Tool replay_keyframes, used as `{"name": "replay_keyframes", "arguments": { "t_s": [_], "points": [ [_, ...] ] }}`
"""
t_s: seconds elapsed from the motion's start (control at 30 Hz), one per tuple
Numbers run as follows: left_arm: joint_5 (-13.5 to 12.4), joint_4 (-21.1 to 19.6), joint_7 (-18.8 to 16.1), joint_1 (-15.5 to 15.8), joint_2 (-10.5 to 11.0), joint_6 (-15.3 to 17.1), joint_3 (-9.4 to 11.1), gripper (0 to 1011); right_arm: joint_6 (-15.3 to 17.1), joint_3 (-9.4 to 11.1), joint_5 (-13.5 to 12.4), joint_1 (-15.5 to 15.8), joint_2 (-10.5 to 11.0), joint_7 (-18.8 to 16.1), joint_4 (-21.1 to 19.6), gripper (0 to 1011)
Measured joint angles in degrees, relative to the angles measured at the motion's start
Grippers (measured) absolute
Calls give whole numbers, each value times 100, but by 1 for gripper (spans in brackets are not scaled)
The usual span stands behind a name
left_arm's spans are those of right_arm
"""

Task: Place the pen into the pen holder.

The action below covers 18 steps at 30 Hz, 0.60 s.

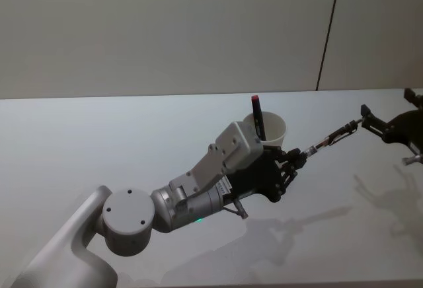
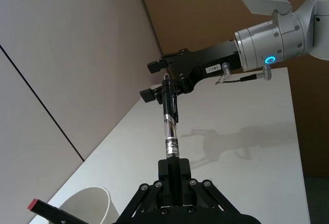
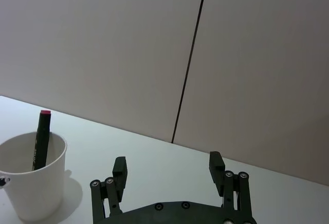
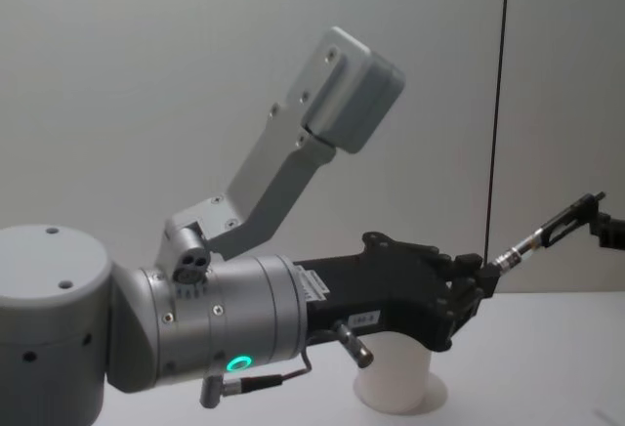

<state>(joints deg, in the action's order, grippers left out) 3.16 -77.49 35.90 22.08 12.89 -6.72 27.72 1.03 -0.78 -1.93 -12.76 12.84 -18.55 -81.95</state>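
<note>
White tabletop [image 1: 99, 143], grey wall [image 1: 165, 30] behind. Left hand [image 1: 297, 156] clamps one end of the pen [image 1: 327, 139], centre-right of frame, just past the paper cup [image 1: 272, 129]. Right hand [image 1: 367, 119] gapes open at its far tip. Looks light, stiff and slick, so mid-barrel seems the safest hold.

Matt white flat worktop [image 1: 79, 143]; its far edge meets a pale grey panelled wall [image 1: 165, 30]. A thin dark vertical seam [image 1: 328, 30] splits that wall, right of middle. Dark marker with red cap [image 1: 258, 117] stands tilted inside the white paper pen holder [image 1: 276, 131], near the worktop's far edge, cap above the rim. Soft grey shadows [image 1: 297, 228] lie toward the front right corner. Brown wall [image 2: 205, 8] joins the grey one beyond the worktop's right end.
</note>
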Motion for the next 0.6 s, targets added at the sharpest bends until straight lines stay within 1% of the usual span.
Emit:
{"name": "replay_keyframes", "arguments": {
  "t_s": [0.17, 0.27, 0.33, 0.37, 0.57, 0.6],
  "points": [
    [2, 5, 9, 2, -2, -2, 2, 127, -23, 75, -197, 33, 76, -209, 37, 1002],
    [4, 7, 12, 4, -4, -4, 2, 127, -31, 127, -347, 63, 125, -356, 51, 1002],
    [4, 9, 13, 5, -5, -6, 2, 127, -32, 177, -491, 100, 170, -500, 60, 1002],
    [4, 9, 14, 6, -5, -7, 2, 127, -32, 177, -491, 100, 170, -500, 60, 1002],
    [4, 13, 18, 8, -8, -8, 2, 127, 5, 283, -853, 184, 275, -857, 63, 1002],
    [4, 14, 18, 8, -8, -8, 2, 127, 25, 308, -946, 204, 299, -971, 63, 1001]
  ]
}}
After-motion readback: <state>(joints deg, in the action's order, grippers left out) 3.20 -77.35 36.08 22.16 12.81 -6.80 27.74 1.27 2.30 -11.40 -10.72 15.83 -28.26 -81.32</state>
